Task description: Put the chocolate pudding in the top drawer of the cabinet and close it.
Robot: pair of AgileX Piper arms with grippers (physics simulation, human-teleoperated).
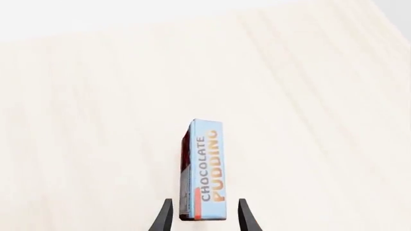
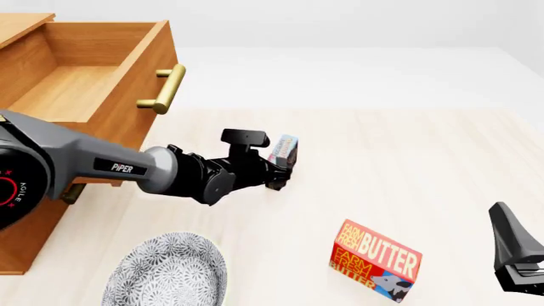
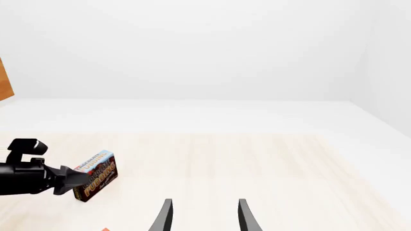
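The chocolate pudding (image 1: 205, 168) stands on a narrow edge on the table, light blue face toward the left wrist camera. My left gripper (image 1: 205, 214) is open, with a finger on each side of the box's near end and a small gap to each. In the front view the pudding (image 2: 284, 148) is at the tip of my left gripper (image 2: 285, 172); it also shows in the right wrist view (image 3: 96, 175). The top drawer (image 2: 76, 83) of the cabinet (image 2: 25, 217) is pulled open and looks empty. My right gripper (image 3: 205, 216) is open and empty, low at the right (image 2: 510, 255).
A red butter box (image 2: 376, 260) lies on the table front of centre. A grey patterned plate (image 2: 165, 271) sits at the front left. The drawer's brass handle (image 2: 165, 89) juts out toward the table's middle.
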